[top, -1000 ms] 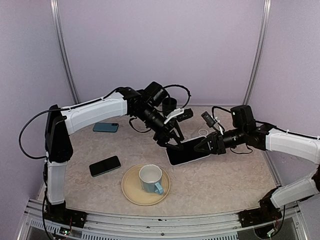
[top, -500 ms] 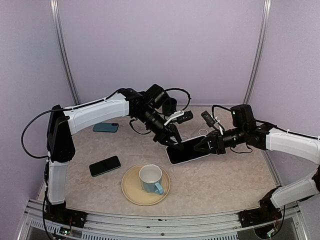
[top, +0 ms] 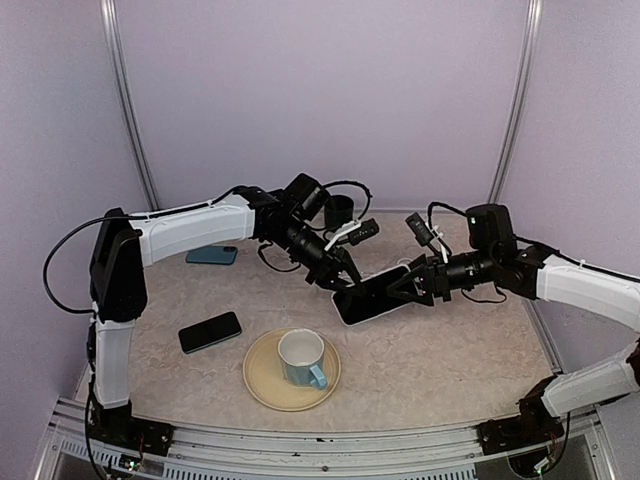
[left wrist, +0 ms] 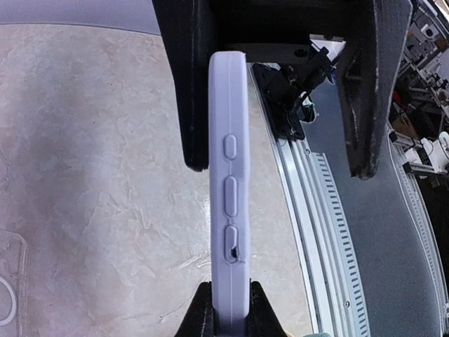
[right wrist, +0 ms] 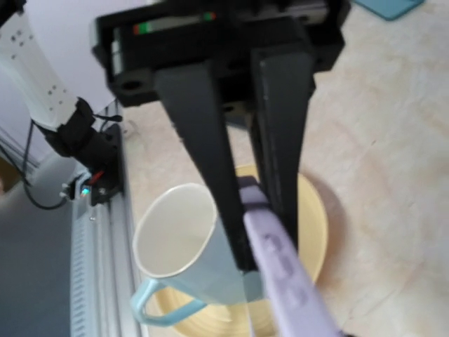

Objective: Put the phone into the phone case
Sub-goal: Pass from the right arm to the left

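1. The left gripper is clamped on the lilac phone, held up off the table behind the mug.
2. The right gripper looks spread around the phone's other end.
3. Risk: one-ended hold, so the phone could twist or slip while the clear case, on the table, waits.

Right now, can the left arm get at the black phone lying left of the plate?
Probably not yet. The path to the black phone looks free, but the left gripper is shut on the lilac phone, which the right gripper also straddles. It must let go first.
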